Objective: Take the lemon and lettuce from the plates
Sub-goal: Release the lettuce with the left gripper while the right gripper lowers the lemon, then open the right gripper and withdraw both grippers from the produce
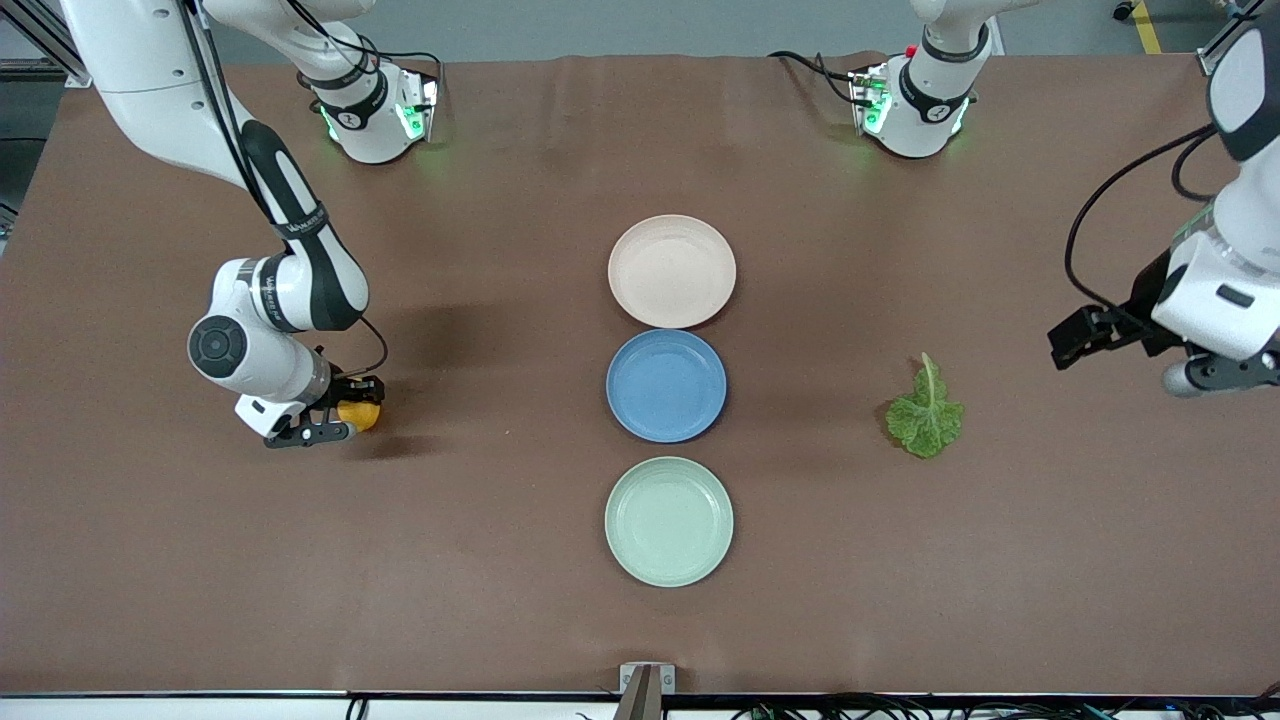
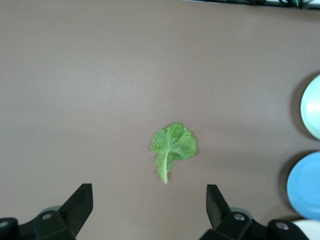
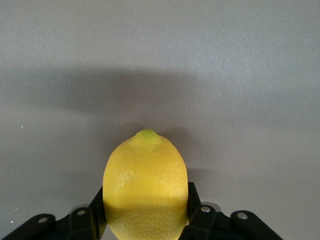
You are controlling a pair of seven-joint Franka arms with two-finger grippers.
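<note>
The lemon [image 1: 362,414] is yellow and sits between the fingers of my right gripper [image 1: 343,412], low at the bare table toward the right arm's end; I cannot tell if it touches the cloth. In the right wrist view the lemon [image 3: 145,182] fills my right gripper [image 3: 145,205], which is opening. The lettuce [image 1: 927,414] lies flat on the table toward the left arm's end. My left gripper [image 1: 1073,342] is open and empty, up in the air beside the leaf. In the left wrist view the lettuce [image 2: 173,146] lies ahead of my left gripper [image 2: 149,202].
Three empty plates stand in a row at the table's middle: beige-pink [image 1: 671,270] farthest from the front camera, blue [image 1: 666,385] in the middle, mint green [image 1: 668,520] nearest. The mint [image 2: 312,107] and blue [image 2: 306,186] plates show in the left wrist view.
</note>
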